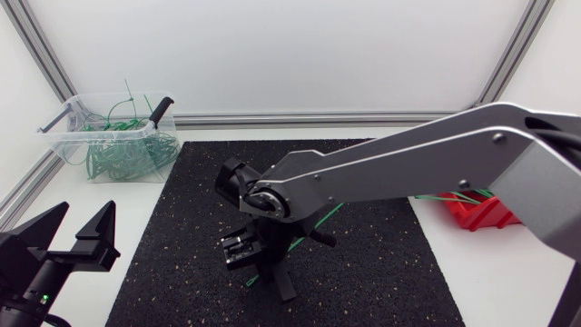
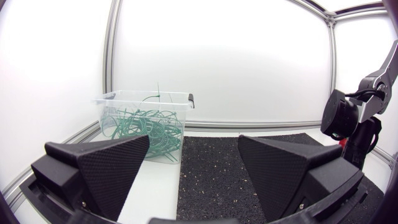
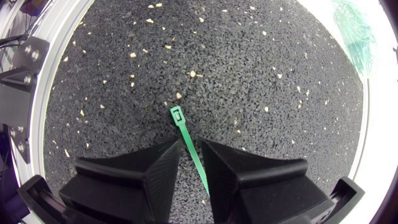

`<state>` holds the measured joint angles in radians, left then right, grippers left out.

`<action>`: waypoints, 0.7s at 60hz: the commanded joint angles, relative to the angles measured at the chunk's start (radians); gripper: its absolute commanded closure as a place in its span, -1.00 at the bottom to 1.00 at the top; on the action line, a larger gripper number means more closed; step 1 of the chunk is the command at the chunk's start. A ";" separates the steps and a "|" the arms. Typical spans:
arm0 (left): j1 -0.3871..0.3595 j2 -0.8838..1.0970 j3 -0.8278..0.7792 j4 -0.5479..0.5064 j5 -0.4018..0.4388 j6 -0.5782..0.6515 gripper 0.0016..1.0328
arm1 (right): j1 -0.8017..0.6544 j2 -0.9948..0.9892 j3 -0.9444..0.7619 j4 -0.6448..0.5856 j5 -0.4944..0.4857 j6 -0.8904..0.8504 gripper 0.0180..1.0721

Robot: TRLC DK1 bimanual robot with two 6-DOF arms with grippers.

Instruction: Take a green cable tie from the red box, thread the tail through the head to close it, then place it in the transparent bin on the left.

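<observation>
The right arm (image 1: 408,154) stretches in from the table's right side to the middle of the black mat (image 1: 381,272), its right gripper (image 3: 190,147) pointed down over a single green cable tie (image 3: 194,163) that appears to lie on the mat. Seen from the right wrist, the strap passes between the two black fingers (image 3: 155,168), which stand narrowly parted rather than clamped: a sliver of mat shows on either side of the strap at the fingertips. The tie's square head (image 3: 177,114) lies just ahead of the fingers, and the strap slips out of sight beneath the gripper. From overhead, its tail shows again on the gripper's other side, slanting toward the red box (image 1: 477,216). That box sits at the mat's right edge, largely hidden behind the arm, with a few green ties (image 1: 463,193) poking from it. At the table's far left corner, off the mat, stands the transparent bin (image 1: 56,134), holding a tangle of looped green ties (image 1: 123,154). The left gripper (image 2: 194,138) hangs over the white table (image 1: 508,282) at the near left, well apart from the tie, its fingers spread wide and holding nothing, facing the bin.
</observation>
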<state>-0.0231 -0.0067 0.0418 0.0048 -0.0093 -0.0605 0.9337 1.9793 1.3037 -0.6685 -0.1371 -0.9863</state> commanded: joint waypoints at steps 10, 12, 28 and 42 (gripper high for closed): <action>-0.006 -0.006 -0.039 -0.022 -0.004 -0.016 -0.92 | -0.032 0.055 0.032 -0.031 -0.004 -0.041 0.47; -0.006 -0.006 -0.039 -0.022 -0.004 -0.018 -0.92 | -0.038 0.061 0.039 -0.039 -0.004 -0.043 0.48; -0.006 -0.006 -0.039 -0.022 -0.004 -0.018 -0.92 | -0.035 0.107 0.080 -0.112 -0.030 -0.045 0.67; -0.006 -0.006 -0.039 -0.022 -0.004 -0.018 -0.92 | -0.038 0.113 0.098 -0.115 -0.044 -0.023 0.75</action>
<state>-0.0231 -0.0067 0.0418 0.0048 -0.0093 -0.0605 0.9009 2.0491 1.4044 -0.7887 -0.1875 -1.0031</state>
